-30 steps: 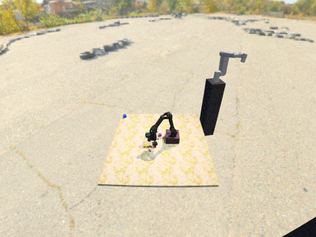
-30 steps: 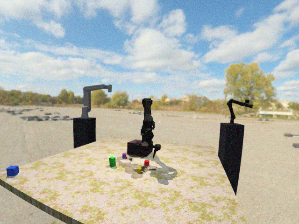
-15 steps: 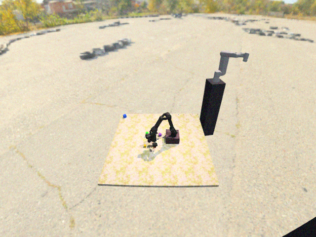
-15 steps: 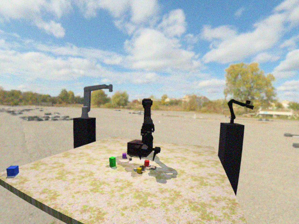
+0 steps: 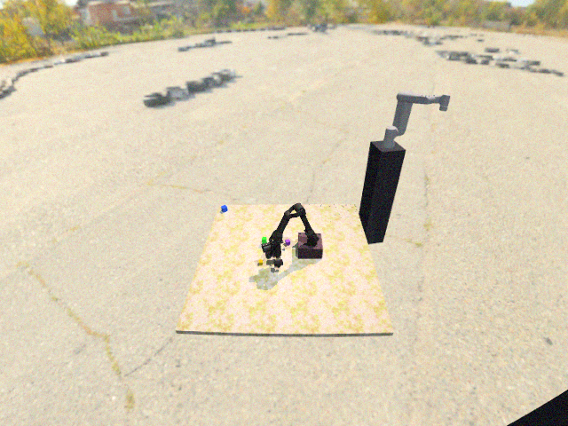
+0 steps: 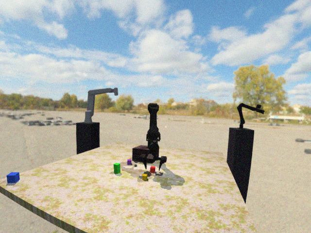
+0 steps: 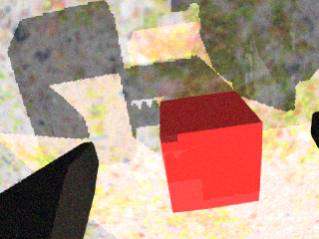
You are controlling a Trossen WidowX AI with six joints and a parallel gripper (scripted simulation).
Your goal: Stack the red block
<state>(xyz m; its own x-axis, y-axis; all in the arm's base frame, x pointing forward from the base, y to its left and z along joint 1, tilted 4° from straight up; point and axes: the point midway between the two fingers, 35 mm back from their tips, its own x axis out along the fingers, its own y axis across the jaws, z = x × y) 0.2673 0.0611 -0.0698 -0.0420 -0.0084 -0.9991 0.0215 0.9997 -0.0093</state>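
Note:
The red block (image 6: pixel 152 169) (image 7: pixel 211 149) lies on the mottled board (image 6: pixel 87 200) (image 5: pixel 284 307). In the wrist view it sits close below, between my two dark fingers. My gripper (image 6: pixel 152 165) (image 5: pixel 274 262) (image 7: pixel 205 138) is open and points down, low over the red block with a finger on either side and not touching it. The green tower (image 6: pixel 116 168) (image 5: pixel 264 240) stands upright to the left of the gripper in the exterior view, well apart from it. In the top view the arm hides the red block.
A yellow block (image 6: pixel 144 176) (image 5: pixel 260 262) lies just in front of the red block. A purple block (image 6: pixel 129 161) (image 5: pixel 287 241) sits near the arm's base (image 6: pixel 139 152) (image 5: pixel 309 248). A blue block (image 6: pixel 12 177) (image 5: pixel 224 209) lies at a far corner. Two black pillars (image 6: pixel 87 136) (image 6: pixel 239 155) carry other robot arms.

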